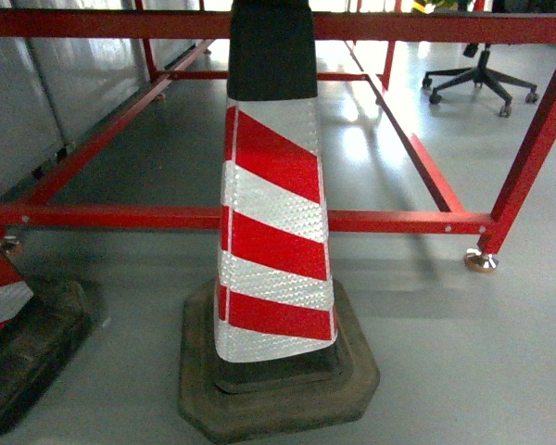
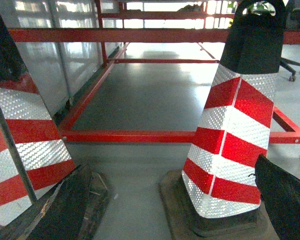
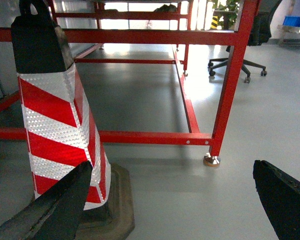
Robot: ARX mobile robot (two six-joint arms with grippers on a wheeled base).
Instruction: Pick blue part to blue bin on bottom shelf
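The blue part, the blue bin and the bottom shelf are out of view in all three views. My left gripper (image 2: 175,212) is open, its two dark fingers (image 2: 65,205) spread wide with grey floor and a cone seen between them. Wide open too is my right gripper (image 3: 170,207), with bare floor between its black fingertips (image 3: 285,200). Neither gripper shows in the head view.
A red-and-white traffic cone (image 1: 273,232) on a black base stands right in front, a second cone (image 1: 0,287) at the left edge. Behind them runs a red steel frame (image 1: 398,222) with a footed leg (image 1: 482,260). An office chair (image 1: 482,79) stands far right.
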